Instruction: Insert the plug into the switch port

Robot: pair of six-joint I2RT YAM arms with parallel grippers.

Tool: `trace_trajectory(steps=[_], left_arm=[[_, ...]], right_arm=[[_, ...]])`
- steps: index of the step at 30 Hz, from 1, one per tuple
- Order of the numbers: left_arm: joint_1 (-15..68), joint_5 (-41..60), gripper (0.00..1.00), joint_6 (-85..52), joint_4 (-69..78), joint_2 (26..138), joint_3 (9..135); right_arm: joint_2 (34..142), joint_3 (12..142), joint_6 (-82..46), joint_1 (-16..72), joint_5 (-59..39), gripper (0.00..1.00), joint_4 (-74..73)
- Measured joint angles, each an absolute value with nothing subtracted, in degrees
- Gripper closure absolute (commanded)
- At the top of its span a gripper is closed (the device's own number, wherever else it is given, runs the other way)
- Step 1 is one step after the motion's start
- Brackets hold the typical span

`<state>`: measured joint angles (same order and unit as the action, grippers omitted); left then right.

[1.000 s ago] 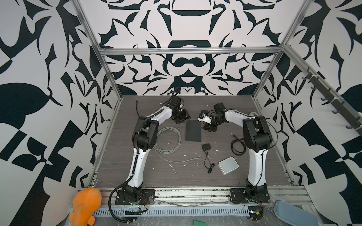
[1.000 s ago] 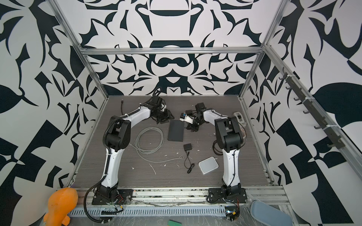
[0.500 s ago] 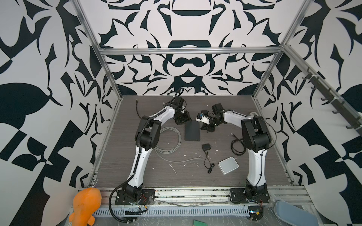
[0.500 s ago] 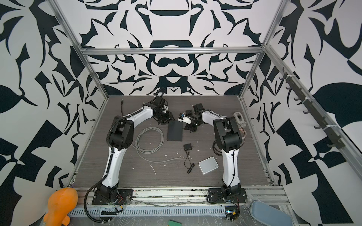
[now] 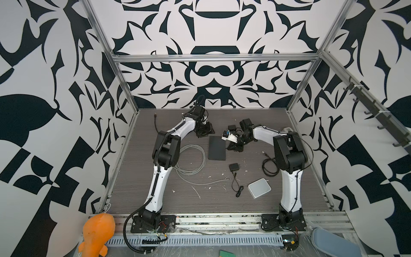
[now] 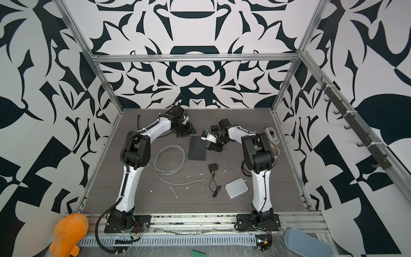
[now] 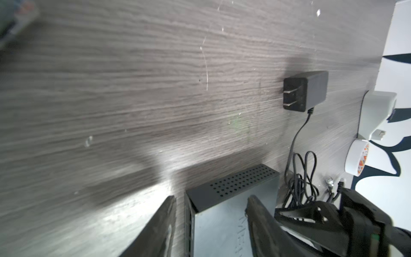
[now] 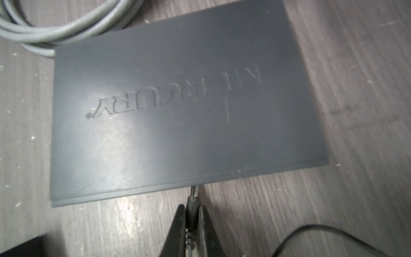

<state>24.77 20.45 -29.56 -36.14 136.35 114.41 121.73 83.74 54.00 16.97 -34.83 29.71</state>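
Right gripper [image 8: 192, 211]: mine, clamped on the plug [image 8: 194, 193].
Plug: its pin tip meets the long edge of the switch [image 8: 178, 111], straight ahead of me; the port is hidden under the lip.
Axis: the plug lies square to that edge, so I judge a straight push comes next.
Left gripper [image 7: 211, 198]: jaws apart, astride a corner of the switch; contact unclear.
Nearer arm: right.
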Motion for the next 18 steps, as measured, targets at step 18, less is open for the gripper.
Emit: trace_trajectory(steps=[18], left_arm=[[24.5,24.7,0.46,-27.9,-37.2,137.4,114.1]], right_arm=[[121.1,86.6,56.0,20.6,-37.0,0.91,34.3]])
